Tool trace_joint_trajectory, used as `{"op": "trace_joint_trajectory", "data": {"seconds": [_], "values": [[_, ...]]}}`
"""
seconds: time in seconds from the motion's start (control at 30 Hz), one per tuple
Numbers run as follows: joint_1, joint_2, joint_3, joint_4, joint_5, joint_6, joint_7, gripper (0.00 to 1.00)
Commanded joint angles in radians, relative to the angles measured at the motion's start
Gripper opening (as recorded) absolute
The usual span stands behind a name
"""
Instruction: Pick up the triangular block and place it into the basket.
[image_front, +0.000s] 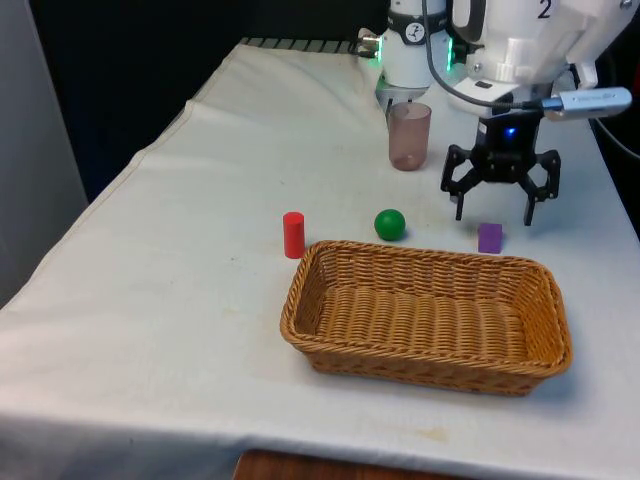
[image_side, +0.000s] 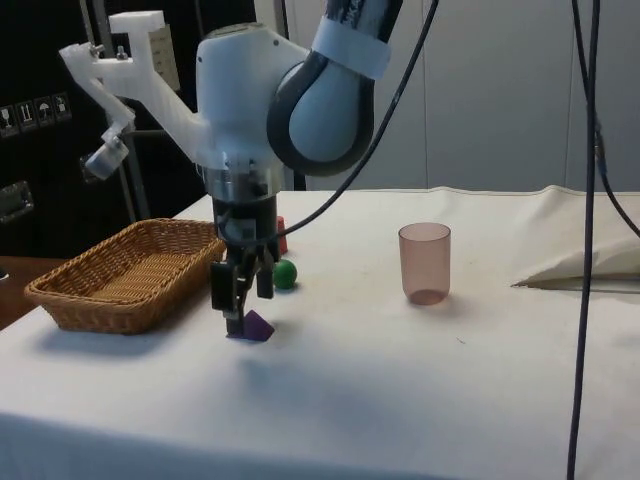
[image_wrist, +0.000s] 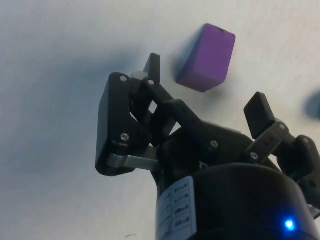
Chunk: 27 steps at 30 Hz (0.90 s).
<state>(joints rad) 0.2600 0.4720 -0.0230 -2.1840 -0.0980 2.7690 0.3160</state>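
front view: gripper (image_front: 495, 208) spread wide, holding nothing, just behind the purple triangular block (image_front: 489, 237), itself just behind the basket (image_front: 300, 305); side view: fingertips nearly touch the block; wrist view: centre both fingers around it before closing

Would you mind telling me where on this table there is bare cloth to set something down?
The widest free patch lies on the front view's left, between the table edge and the red cylinder. It is crowded beyond the basket, where the green ball, purple block, open gripper and pink cup cluster.
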Motion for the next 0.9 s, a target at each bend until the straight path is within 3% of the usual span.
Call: {"op": "trace_joint_trajectory", "data": {"seconds": [0.0,0.03,0.07,0.1,0.37,0.4,0.43,0.5,0.67,0.7,0.73,0.87], "values": [[0.014,0.008,-0.019,0.003,-0.018,0.013,0.016,1.00],[0.000,0.003,-0.001,0.000,-0.002,0.002,0.000,1.00],[0.000,0.005,-0.001,0.001,-0.003,0.004,0.000,0.99],[0.014,0.012,-0.020,0.004,-0.020,0.016,0.017,0.99],[0.014,0.020,-0.021,0.007,-0.022,0.018,0.016,0.55],[0.000,0.016,-0.003,0.005,-0.006,0.006,0.000,0.45],[0.014,0.020,-0.022,0.007,-0.022,0.018,0.016,0.45],[0.014,0.020,-0.022,0.007,-0.023,0.019,0.017,0.33],[0.013,0.017,-0.020,0.007,-0.021,0.014,0.016,0.33],[0.000,0.016,-0.004,0.006,-0.007,0.006,0.000,0.33],[0.011,0.013,-0.019,0.006,-0.019,0.008,0.015,0.33],[0.006,-0.016,-0.011,0.004,-0.010,-0.024,0.011,0.33]]}}
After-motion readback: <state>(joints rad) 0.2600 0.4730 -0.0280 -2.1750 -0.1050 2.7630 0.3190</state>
